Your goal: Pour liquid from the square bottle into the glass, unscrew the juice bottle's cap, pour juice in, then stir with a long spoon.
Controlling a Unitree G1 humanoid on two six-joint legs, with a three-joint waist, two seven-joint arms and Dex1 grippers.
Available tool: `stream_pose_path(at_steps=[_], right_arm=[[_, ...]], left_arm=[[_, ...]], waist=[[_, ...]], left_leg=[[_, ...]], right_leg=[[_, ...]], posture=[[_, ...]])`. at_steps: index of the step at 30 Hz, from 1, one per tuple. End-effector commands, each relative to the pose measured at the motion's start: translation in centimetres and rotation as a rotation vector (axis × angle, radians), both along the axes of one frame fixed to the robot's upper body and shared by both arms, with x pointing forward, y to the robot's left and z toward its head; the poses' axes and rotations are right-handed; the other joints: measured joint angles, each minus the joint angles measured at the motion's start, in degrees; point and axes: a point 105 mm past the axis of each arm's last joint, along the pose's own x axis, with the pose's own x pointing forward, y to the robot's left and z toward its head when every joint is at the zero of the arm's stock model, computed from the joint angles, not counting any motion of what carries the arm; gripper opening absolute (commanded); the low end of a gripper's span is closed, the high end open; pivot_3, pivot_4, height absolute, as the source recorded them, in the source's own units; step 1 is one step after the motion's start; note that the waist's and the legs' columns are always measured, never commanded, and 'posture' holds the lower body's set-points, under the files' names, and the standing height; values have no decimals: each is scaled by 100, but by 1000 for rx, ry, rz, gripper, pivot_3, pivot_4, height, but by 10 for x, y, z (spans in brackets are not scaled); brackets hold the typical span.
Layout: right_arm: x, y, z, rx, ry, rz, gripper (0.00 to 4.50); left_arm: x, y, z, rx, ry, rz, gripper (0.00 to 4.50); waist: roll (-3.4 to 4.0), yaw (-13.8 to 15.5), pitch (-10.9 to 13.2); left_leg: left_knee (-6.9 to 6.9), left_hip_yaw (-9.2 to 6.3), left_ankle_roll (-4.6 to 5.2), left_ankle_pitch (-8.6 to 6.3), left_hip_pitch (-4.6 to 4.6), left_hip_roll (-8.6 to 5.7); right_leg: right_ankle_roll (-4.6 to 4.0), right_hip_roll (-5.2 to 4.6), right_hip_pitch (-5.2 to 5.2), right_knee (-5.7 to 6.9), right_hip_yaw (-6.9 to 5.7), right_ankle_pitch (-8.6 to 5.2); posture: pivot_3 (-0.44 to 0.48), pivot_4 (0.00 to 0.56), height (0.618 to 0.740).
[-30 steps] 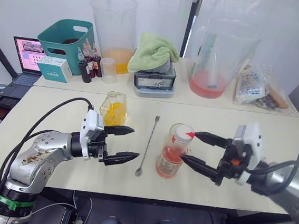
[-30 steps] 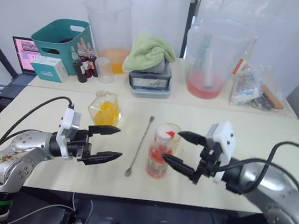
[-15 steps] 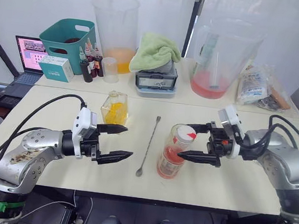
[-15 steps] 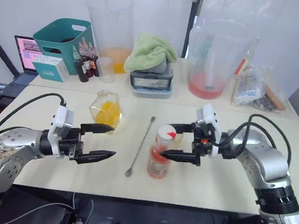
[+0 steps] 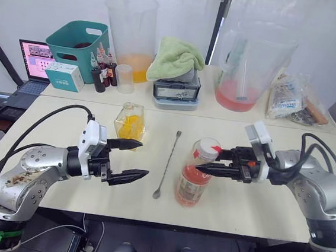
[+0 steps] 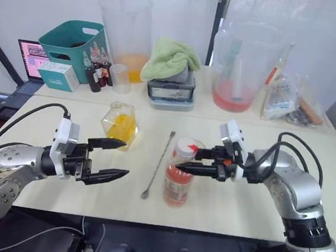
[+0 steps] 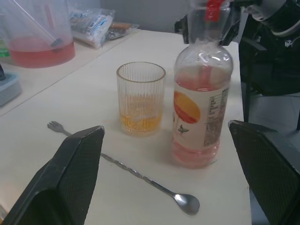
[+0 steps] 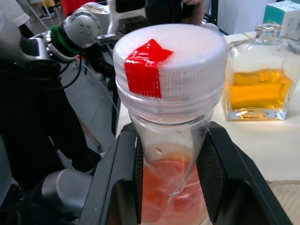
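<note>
Two black fingers of the right gripper (image 5: pixel 209 164) have now closed on the juice bottle (image 5: pixel 194 175) neck, under the cap (image 8: pixel 169 60), mid-table by the glass (image 7: pixel 140 98). Unscrewing comes next, prob. Left gripper (image 5: pixel 129 158) waits, wide apart & empty.

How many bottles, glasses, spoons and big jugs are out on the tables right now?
Larger bottles: 2, the square bottle and the juice bottle
Small dark bottles: 4 or so, bunched together
Glass: 1
Small cup: 1
Long spoon: 1
Big jugs: 2
Total: about 11
</note>
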Motion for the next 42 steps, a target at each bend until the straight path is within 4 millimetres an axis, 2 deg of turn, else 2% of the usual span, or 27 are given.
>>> stream_pose_path(at_steps=[1,6,10,16,23,26,28,31,32,33,35,42], right_arm=[[-19,1,26,39,-107,-41,1064],[-30,6,19,-7,-182,-157,1064],[-36,13,13,10,-185,-187,1063],[-24,6,-15,-30,-163,-236,1063],[-21,-2,-31,-71,-120,-209,1058],[-21,-3,-30,-64,-104,-202,1058],[-20,-4,-26,-52,-96,-201,2079],[-20,-7,-19,-50,-97,-210,3076],[-20,-8,-15,-39,-91,-210,3545],[-22,-9,-9,-24,-85,-208,3761],[-23,-10,-3,-8,-75,-203,4482],[-32,-25,13,7,-1,-197,4482]], left_arm=[[-1,-5,6,-9,-31,-21,4500],[0,-8,4,-18,-23,-32,4500],[0,-10,3,-24,-11,-49,4500],[2,-14,2,-24,-7,-77,4500],[3,-14,3,-22,-7,-83,4500],[3,-14,3,-24,-2,-81,4500],[2,-14,3,-25,2,-82,4500],[1,-14,4,-29,6,-82,4500],[1,-14,5,-32,9,-83,4500],[1,-15,6,-36,12,-89,4500],[0,-15,7,-39,16,-97,4500],[5,-34,15,-32,108,-138,4500]], waist=[[1,12,0],[0,38,0],[0,42,0],[0,61,0],[0,67,0],[0,70,0],[0,76,0],[0,88,0],[0,87,0],[0,87,0],[0,87,0],[-1,116,1]], left_leg=[[0,-1,0,0,0,0],[0,-3,0,0,2,2],[0,-1,0,0,3,2],[1,1,0,1,3,1],[2,7,0,1,18,6],[2,9,1,1,22,6],[2,9,1,1,22,6],[2,9,0,1,23,5],[2,9,1,1,23,6],[2,9,0,1,21,5],[2,9,1,1,18,5],[6,3,1,1,11,0]], right_leg=[[0,0,0,0,-2,0],[0,3,3,-1,-7,0],[0,3,3,-3,-7,-1],[0,4,5,-6,-7,-1],[0,5,15,-6,-7,-1],[0,5,19,-6,-7,-1],[0,5,19,-7,-7,-1],[0,4,20,-7,-7,-1],[0,5,20,-7,-7,-1],[0,5,18,-6,-7,-1],[0,4,15,-5,-6,-1],[1,4,18,-8,-7,-1]], posture=[[0,150,740],[0,150,740],[0,150,740],[0,150,740],[0,150,740],[0,150,740],[0,150,740],[0,150,740],[0,150,740],[0,150,740],[0,150,740],[0,150,740]])
